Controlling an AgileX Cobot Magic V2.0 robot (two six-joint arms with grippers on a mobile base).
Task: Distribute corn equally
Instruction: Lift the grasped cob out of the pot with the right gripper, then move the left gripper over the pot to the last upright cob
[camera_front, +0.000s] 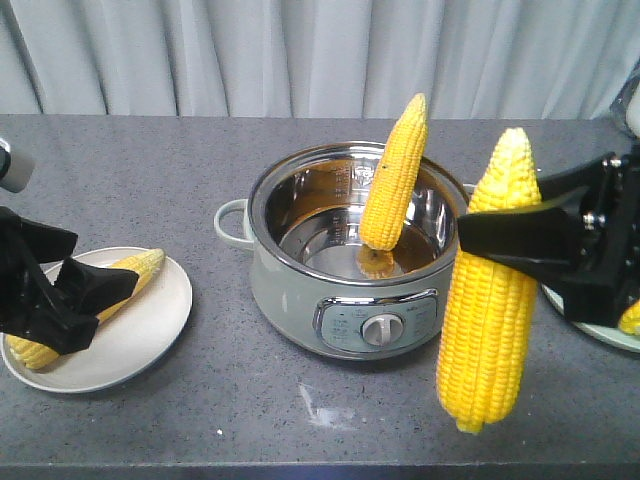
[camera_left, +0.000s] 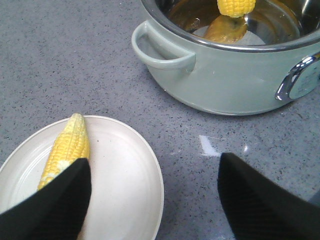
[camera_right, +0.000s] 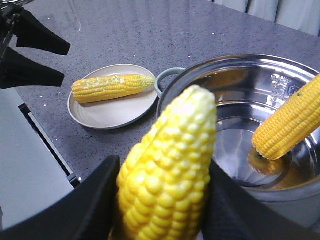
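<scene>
One corn cob (camera_front: 490, 300) hangs upright in front of the pot, and my right gripper (camera_front: 490, 240) is shut on it around its upper half; the same cob (camera_right: 170, 170) fills the right wrist view between the fingers. A second cob (camera_front: 395, 175) leans tip-up inside the pot (camera_front: 300, 270). A third cob (camera_front: 140, 268) lies on the left plate (camera_front: 150, 330). My left gripper (camera_front: 95, 270) hovers open over that plate, one finger (camera_left: 60, 200) above the cob (camera_left: 65, 145). A yellow bit of corn (camera_front: 630, 318) shows on the right plate (camera_front: 600, 335).
The grey-green pot has a side handle (camera_left: 160, 52) facing the left plate and a control knob (camera_front: 380, 328) at its front. A white mark (camera_front: 325, 410) is on the grey counter. The counter's front edge runs along the bottom; curtains hang behind.
</scene>
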